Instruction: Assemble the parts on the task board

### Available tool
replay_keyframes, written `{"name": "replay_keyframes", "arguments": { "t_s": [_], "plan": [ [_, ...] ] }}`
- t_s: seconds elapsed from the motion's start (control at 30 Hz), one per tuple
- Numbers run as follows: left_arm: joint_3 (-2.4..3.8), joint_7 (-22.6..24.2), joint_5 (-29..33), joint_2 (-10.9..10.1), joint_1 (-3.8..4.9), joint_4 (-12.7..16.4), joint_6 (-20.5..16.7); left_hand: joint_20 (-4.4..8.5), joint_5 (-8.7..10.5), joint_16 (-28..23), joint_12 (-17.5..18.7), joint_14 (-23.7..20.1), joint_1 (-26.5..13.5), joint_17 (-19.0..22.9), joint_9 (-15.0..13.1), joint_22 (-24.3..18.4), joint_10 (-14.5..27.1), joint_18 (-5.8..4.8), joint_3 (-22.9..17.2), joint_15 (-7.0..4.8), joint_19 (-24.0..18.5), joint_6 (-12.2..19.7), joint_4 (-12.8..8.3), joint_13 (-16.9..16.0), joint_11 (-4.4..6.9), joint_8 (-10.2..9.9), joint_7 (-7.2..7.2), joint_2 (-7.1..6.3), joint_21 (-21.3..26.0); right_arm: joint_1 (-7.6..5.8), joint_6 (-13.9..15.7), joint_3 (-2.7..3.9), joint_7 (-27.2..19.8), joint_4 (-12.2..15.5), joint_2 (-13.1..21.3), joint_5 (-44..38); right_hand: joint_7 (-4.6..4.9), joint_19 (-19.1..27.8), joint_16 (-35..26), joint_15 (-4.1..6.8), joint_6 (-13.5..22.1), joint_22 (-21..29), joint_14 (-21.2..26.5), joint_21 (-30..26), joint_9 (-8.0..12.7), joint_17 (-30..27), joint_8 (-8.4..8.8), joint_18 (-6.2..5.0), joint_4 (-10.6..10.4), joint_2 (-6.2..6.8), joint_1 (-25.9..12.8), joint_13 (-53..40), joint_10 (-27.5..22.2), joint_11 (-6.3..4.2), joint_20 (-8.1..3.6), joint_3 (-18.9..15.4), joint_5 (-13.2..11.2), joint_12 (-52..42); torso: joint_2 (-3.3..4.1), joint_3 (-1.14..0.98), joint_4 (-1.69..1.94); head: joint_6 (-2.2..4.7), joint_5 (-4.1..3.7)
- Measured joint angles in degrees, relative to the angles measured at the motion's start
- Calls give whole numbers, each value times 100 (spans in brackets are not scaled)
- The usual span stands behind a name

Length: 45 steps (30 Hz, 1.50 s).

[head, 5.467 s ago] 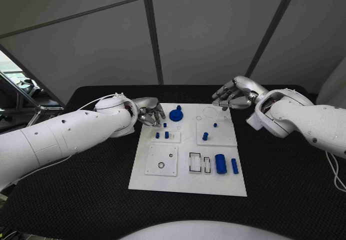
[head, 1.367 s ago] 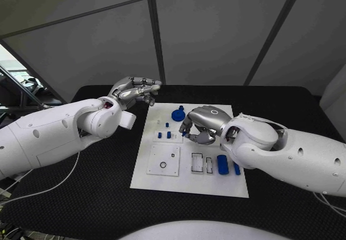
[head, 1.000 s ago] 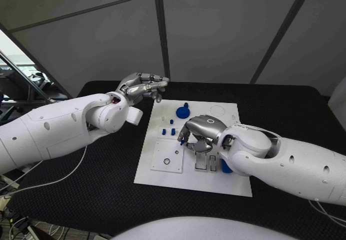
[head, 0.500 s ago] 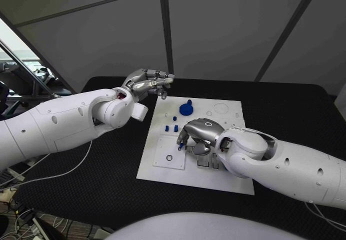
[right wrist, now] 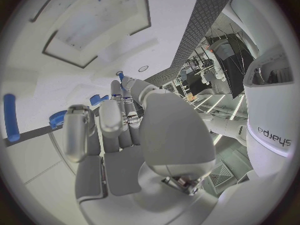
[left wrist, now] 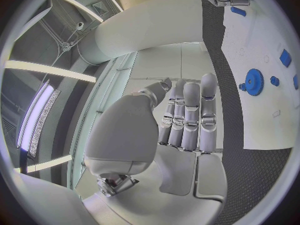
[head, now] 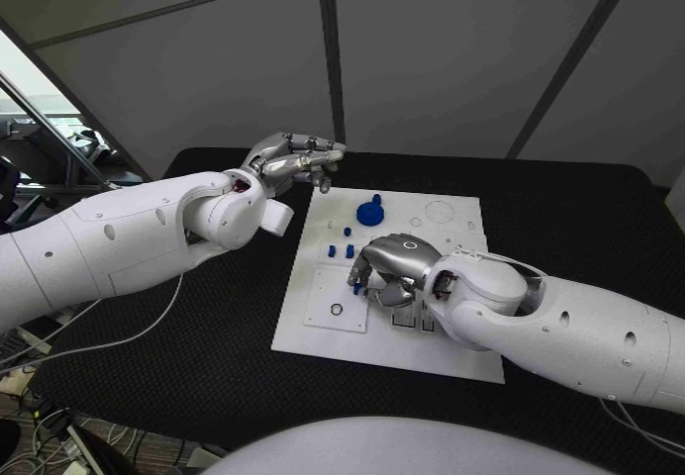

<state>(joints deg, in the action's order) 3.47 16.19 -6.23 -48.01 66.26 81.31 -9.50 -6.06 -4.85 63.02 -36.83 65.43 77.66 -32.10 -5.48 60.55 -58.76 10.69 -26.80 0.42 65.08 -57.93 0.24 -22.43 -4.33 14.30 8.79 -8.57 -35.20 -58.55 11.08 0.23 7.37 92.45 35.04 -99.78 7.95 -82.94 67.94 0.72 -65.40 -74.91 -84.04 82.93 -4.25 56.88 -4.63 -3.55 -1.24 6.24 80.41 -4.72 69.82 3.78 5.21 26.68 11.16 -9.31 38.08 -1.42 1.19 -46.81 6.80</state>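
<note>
Head view: the left hand point(head: 296, 160) hovers raised beyond the task board point(head: 322, 332) (the white plate at table centre), fingers curled, holding nothing. The right hand point(head: 390, 272) arches palm-down over the board's middle; it most likely pinches a small blue peg.

Left wrist view: fingers extended together; blue gear point(left wrist: 254, 81) lies flat.

Right wrist view: fingers curled together; a blue rod point(right wrist: 9, 117) lies flat on the board.

right hand point(head: 393, 269) low over task board point(head: 342, 336) middle, blocking it, near edge open

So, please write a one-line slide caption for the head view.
Right hand lowered over the white task board; left hand raised beyond its far edge, near the blue gear.
</note>
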Motion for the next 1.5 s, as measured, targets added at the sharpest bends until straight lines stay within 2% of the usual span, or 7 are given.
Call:
{"name": "replay_keyframes", "arguments": {
  "t_s": [0.67,0.87,1.03,1.1,1.2,1.33,1.5],
  "plan": [
    [-1,-30,1,-5,0,-9,26,0,0,0,0,0,0,-1,-4,-7,9,0,0,0,0,10,0,1,9,0,-10,0,0,-2,-116,-10,32,-67,-32,-117,-23,0,0,0,-3,0,0,0,4,-11,-1,0,0,1,1,0,0,0,0,0,0,0,-5,3,-5,-24,13],
    [-1,-41,1,-3,0,-13,33,0,0,0,0,0,0,-1,-4,-7,9,0,0,0,0,10,0,1,9,0,-10,0,0,-16,-138,-74,33,-60,-66,-146,-10,0,0,0,-15,0,0,0,3,-24,-1,0,0,18,-16,0,0,0,0,0,0,0,-5,2,-5,-24,14],
    [-1,-47,1,-1,0,-16,38,0,0,0,0,0,0,4,-4,-7,8,0,0,0,0,10,0,1,9,0,-10,-1,0,-25,-138,-99,33,-74,-85,-159,-8,0,0,0,-16,0,0,0,2,-26,0,0,0,46,-78,13,-3,3,0,0,1,0,-5,1,-5,-27,18],
    [-1,-49,1,0,0,-17,40,0,0,0,0,0,0,4,-3,-7,8,0,0,0,0,10,0,1,9,0,-10,-1,0,-26,-138,-111,33,-90,-92,-163,80,33,0,-4,103,0,0,-3,6,-44,61,0,-4,70,-160,50,-156,65,33,4,1,97,-5,1,-5,-28,19],
    [-1,-54,1,2,0,-19,44,0,0,0,0,0,1,4,-3,-7,8,0,0,0,0,10,0,1,8,0,-10,-1,0,-26,-130,-119,35,-112,-94,-170,190,107,0,-96,642,0,12,-61,70,-78,110,0,-49,166,-305,80,-322,174,107,2,29,183,-5,1,-5,-29,23],
    [-1,-63,1,2,0,-21,49,-21,0,-28,0,0,1,18,-3,-17,8,0,0,0,-20,32,0,2,8,0,12,-1,38,-26,-106,-122,35,-121,-90,-173,179,220,0,-125,1107,0,0,-179,72,-134,111,0,-92,267,-407,86,-546,194,173,-42,99,256,-5,1,-5,-27,24],
    [-2,-78,2,2,0,-27,59,-21,0,-28,0,0,1,18,-3,-16,8,0,0,0,-20,31,0,2,8,0,11,-1,44,-11,0,-142,28,-104,-59,-173,166,248,0,-125,1202,0,0,-219,58,-170,115,0,-90,299,-438,108,-659,205,184,-107,99,285,-5,0,-5,-13,18]
  ]
}}
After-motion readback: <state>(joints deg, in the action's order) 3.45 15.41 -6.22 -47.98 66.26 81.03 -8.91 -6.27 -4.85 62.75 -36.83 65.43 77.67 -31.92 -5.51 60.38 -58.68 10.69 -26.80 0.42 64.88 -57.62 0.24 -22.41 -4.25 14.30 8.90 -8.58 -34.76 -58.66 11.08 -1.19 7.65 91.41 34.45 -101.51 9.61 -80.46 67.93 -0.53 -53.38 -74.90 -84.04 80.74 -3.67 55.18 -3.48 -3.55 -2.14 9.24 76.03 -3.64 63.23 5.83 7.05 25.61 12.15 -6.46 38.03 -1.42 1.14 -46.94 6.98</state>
